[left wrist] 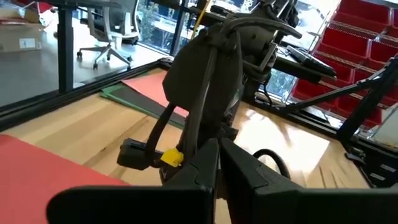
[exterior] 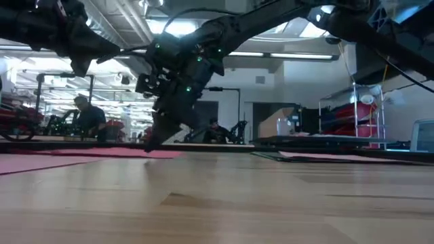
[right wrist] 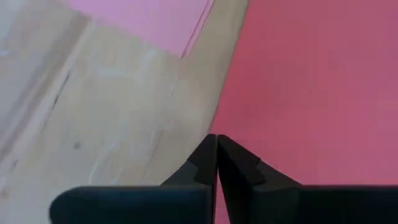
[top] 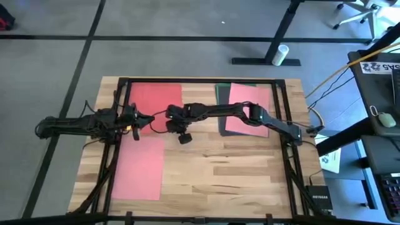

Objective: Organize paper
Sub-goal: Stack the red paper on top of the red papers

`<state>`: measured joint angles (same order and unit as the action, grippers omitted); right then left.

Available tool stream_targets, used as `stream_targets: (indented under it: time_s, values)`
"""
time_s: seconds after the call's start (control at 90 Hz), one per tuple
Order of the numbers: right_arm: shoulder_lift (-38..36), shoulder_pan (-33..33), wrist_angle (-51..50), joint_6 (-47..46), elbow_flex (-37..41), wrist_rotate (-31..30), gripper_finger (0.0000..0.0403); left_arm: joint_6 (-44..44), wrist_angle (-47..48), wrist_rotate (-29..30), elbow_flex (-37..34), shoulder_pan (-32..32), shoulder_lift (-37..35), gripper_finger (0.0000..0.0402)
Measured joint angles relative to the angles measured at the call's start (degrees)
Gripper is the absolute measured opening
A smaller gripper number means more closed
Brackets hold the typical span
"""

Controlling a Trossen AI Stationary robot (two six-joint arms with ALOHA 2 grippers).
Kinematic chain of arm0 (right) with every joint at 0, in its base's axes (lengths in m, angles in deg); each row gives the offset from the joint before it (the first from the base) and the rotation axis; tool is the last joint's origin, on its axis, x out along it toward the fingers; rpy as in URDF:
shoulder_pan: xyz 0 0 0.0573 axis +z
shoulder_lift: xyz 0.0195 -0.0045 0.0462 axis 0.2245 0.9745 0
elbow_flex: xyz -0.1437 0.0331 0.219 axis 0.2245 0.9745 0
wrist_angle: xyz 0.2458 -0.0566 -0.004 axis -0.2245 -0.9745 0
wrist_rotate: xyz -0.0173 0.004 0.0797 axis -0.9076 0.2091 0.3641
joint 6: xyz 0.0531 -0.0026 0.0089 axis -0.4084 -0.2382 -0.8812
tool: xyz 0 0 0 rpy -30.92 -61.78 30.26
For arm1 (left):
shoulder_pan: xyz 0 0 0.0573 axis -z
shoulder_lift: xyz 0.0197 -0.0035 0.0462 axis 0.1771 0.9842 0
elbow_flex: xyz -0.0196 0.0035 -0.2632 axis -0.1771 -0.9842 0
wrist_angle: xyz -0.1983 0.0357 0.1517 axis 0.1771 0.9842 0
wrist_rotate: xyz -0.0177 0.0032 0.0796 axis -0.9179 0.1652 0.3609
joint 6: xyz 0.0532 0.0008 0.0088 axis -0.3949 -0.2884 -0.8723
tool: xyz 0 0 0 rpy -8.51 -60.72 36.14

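Observation:
A red sheet [top: 156, 100] lies flat at the table's far left. A pink sheet [top: 140, 167] lies near the front left. At the far right a pink sheet [top: 250, 109] rests on dark grey and green sheets [top: 222, 94]. My right gripper [right wrist: 216, 149] has reached across to the red sheet's near right edge and is shut. My left gripper [left wrist: 217, 152] is shut and hangs above the red sheet [left wrist: 37, 168], right beside the right arm's wrist, holding nothing. My right gripper comes steeply from above, and its shut fingertips [exterior: 150, 144] stand on the red sheet's edge [right wrist: 231, 118] by its near right corner. The sheet lies flat on the table. Whether the edge sits between the fingers, I cannot tell.
Black frame rails [top: 200, 81] run along the table's edges. A small black box [top: 319, 197] sits at the near right corner. Bare wood [top: 237, 175] spreads over the near middle and right. People sit in the room beyond the table [exterior: 88, 118].

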<state>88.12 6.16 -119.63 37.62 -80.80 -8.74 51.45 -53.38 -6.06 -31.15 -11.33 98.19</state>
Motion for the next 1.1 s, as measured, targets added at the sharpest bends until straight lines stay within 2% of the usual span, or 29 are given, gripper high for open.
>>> stream_targets:
  time_s: [0.067, 0.178, 0.4, 0.567, 1.1]
  values:
    - [-0.2, 0.0, -0.5, 0.0, -0.3, 0.0, 0.0000, 0.0, 0.1, 0.0, 0.0, 0.0, 0.0, 0.0000]
    - [-0.4, 0.0, -6.9, 0.7, -3.2, -0.4, 0.0000, -0.1, 0.1, 0.0, 0.0, 0.0, 0.0, 0.0000]
    - [-0.7, -1.2, -16.9, 1.3, -3.8, -7.0, 0.0000, -0.1, 0.2, 0.0, 0.0, 0.0, 0.0, 0.0000]
    - [-0.7, -2.2, -14.8, -2.0, -1.2, -11.7, 0.0000, -0.1, 0.2, 0.0, 0.0, 0.0, 0.0, 0.0000]
    - [-0.6, -3.0, -0.5, -4.8, 1.9, -8.1, 0.0000, 0.0, 0.3, 0.0, 0.0, 0.0, 0.0, 0.0000]
